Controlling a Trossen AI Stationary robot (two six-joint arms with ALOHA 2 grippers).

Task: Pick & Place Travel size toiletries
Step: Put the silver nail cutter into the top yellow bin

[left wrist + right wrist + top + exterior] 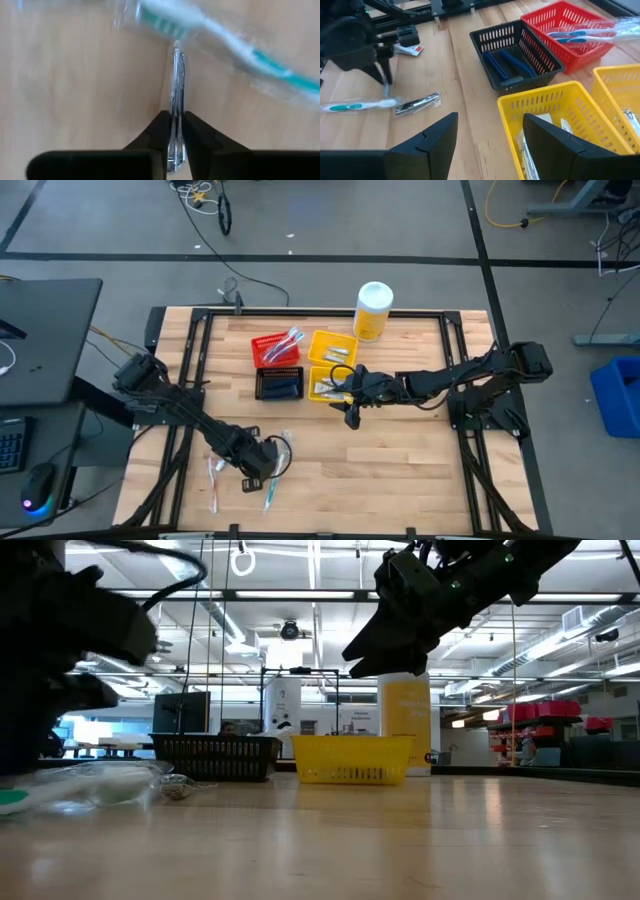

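While right jaws [487, 145] gape, left jaws [173, 135] pinch clear toothbrush wrapper [177, 100] btwn them.

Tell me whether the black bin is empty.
Not empty. The black bin holds dark blue razors, seen in the right wrist view and from above.

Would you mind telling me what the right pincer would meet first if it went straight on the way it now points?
Most likely the yellow bin directly ahead of the open right pincer; depth is unclear.
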